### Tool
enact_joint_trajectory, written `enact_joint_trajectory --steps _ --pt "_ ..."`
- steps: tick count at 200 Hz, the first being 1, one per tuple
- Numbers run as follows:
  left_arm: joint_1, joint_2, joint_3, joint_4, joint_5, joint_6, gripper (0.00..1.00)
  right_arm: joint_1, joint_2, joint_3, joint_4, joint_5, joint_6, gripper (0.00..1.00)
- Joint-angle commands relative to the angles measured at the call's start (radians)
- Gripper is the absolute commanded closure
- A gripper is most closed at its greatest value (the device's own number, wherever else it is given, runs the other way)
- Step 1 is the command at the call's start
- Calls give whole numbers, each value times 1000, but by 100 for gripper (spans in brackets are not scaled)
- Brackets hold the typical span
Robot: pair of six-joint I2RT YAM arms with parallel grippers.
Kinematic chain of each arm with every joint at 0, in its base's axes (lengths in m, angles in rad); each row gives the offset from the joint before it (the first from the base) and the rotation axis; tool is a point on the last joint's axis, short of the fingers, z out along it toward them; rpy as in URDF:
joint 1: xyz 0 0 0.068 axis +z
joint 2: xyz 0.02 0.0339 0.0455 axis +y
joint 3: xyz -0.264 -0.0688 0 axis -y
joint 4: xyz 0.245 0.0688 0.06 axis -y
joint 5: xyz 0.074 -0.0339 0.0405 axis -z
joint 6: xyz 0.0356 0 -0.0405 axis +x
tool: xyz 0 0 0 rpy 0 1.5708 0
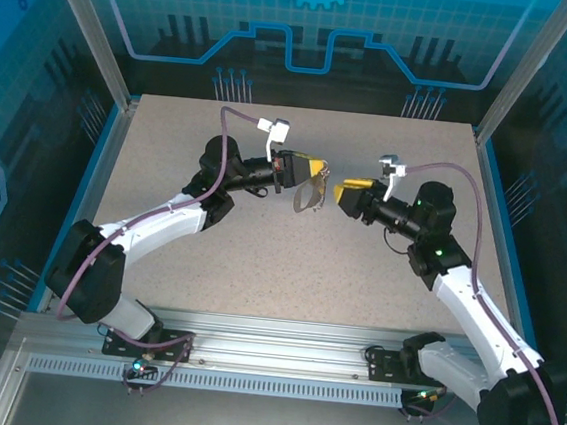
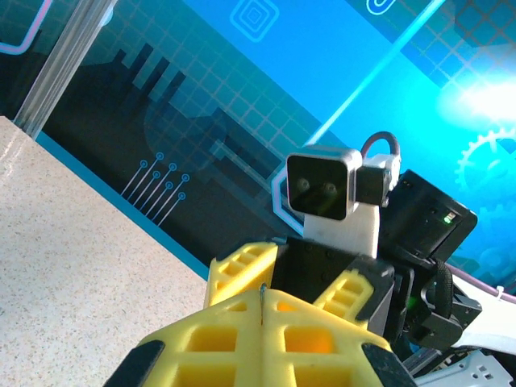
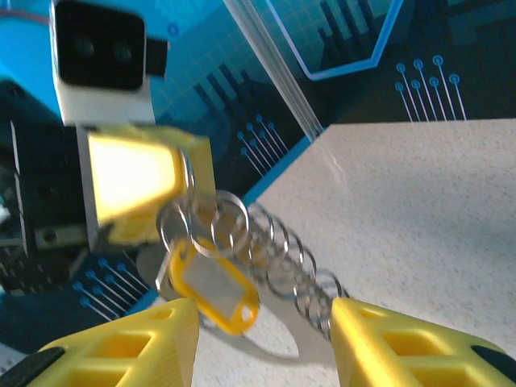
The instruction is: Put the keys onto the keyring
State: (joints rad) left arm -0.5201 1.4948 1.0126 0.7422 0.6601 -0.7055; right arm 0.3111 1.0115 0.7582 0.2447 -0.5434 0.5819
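Note:
My left gripper (image 1: 319, 166) is held above the table's middle, shut on the keyring (image 1: 308, 196), which hangs below it. In the left wrist view its fingertips (image 2: 263, 305) pinch a thin sliver of metal ring. The right wrist view shows silvery rings (image 3: 211, 222) and a chain of links (image 3: 294, 262) dangling from the left finger (image 3: 133, 179). A yellow key (image 3: 214, 284) tag hangs among the rings, blurred. My right gripper (image 3: 264, 322) stands open just in front of them, one finger on each side and nothing between its pads. From above, the right gripper (image 1: 343, 194) faces the left one closely.
The speckled table (image 1: 259, 260) is bordered by blue walls and metal posts (image 1: 92, 33). Both arms reach in from the near rail (image 1: 270, 357). The right wrist's camera block (image 2: 322, 187) sits directly ahead of the left fingers.

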Motion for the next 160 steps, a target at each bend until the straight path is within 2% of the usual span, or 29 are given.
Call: enact_joint_trajectory --steps 1,52,107,160 --pt "-7 -7 -10 73 -31 2 100 7 32 49 133 34 139 52" --pt "-7 -8 -24 92 -53 -8 100 34 102 56 281 66 226 53" --pt "-7 -10 -26 97 -57 -5 100 86 137 75 322 82 237 55" --pt "-8 -10 -29 108 -57 -8 100 114 166 81 331 91 232 67"
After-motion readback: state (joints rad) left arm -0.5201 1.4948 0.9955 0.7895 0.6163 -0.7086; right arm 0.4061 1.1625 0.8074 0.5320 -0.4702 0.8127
